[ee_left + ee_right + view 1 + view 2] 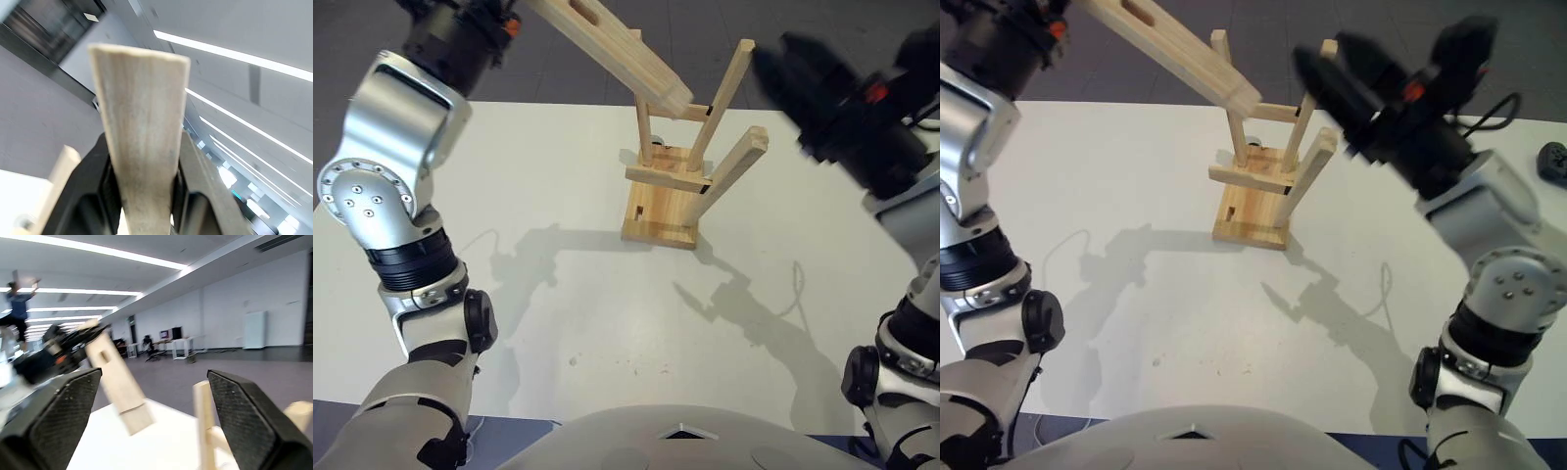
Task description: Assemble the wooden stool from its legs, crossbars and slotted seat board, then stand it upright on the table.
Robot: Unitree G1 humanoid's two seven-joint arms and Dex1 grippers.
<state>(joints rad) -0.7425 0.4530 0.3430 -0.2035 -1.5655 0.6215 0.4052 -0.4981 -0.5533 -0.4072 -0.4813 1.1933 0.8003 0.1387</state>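
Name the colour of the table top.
White; the table top shows best in the left eye view.

Small dark object (1553, 162), possibly a remote.

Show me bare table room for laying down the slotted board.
Bare: the white table's near half, from the pale wooden stool frame to the near edge, and the strip left of the frame. Crowded: the far centre, where the slotted wooden board and the open right pincer hang by the frame.
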